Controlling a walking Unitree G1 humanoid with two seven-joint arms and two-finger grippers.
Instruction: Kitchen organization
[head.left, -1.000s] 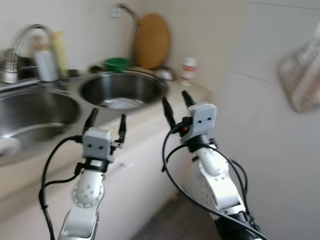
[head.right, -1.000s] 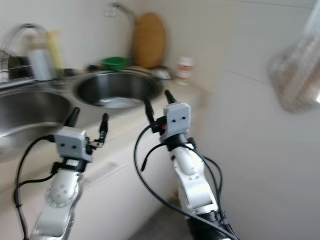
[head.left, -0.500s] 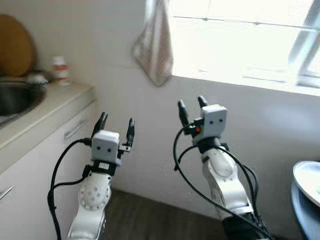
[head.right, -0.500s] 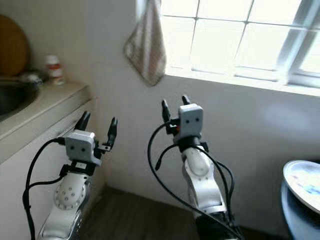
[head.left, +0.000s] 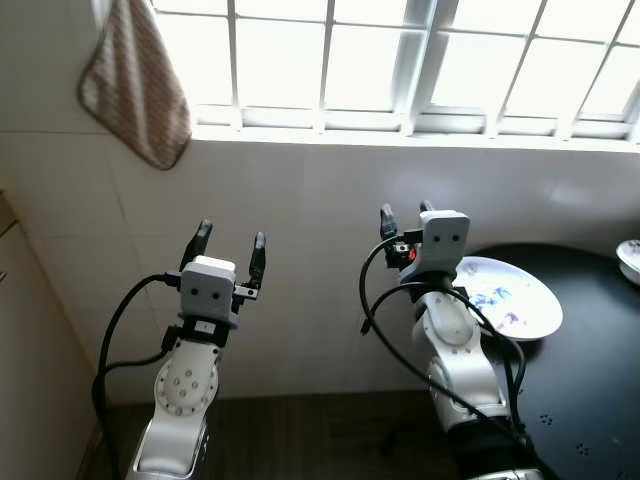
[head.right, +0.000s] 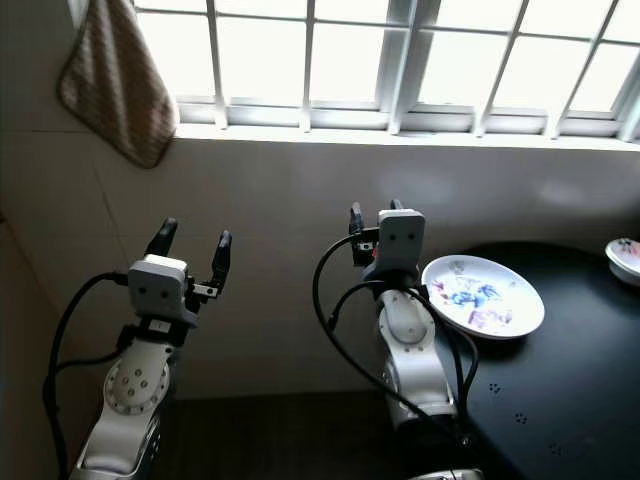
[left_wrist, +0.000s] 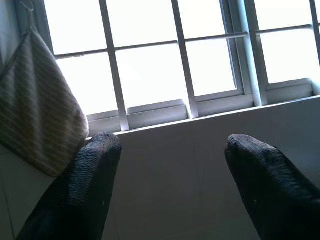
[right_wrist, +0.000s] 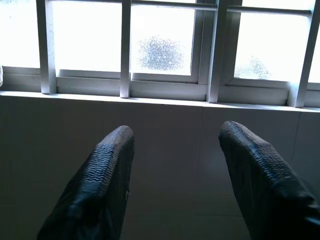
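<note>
While both arms are raised before the tiled wall, the left eye view puts the white patterned plate (head.left: 500, 295) on the black table (head.left: 580, 400) to the right of the right end effector (head.left: 403, 217) and slightly farther off. The left end effector (head.left: 229, 243) stands well apart to the left, so the right arm is judged the nearer one for any reach. A second dish (head.left: 630, 258) sits at the far right edge of the table. A cloth (head.left: 135, 90) hangs on the wall at upper left.

Right eye view: same layout. The plate lies flat and round, so it offers no long axis; access is by its rim.

Left wrist view: both fingers (left_wrist: 80, 192) spread wide, nothing between them, aimed at window (left_wrist: 150, 60) and wall.

Right wrist view: fingers (right_wrist: 105, 180) likewise parted and empty, pointing at the window sill, not at the plate.
</note>
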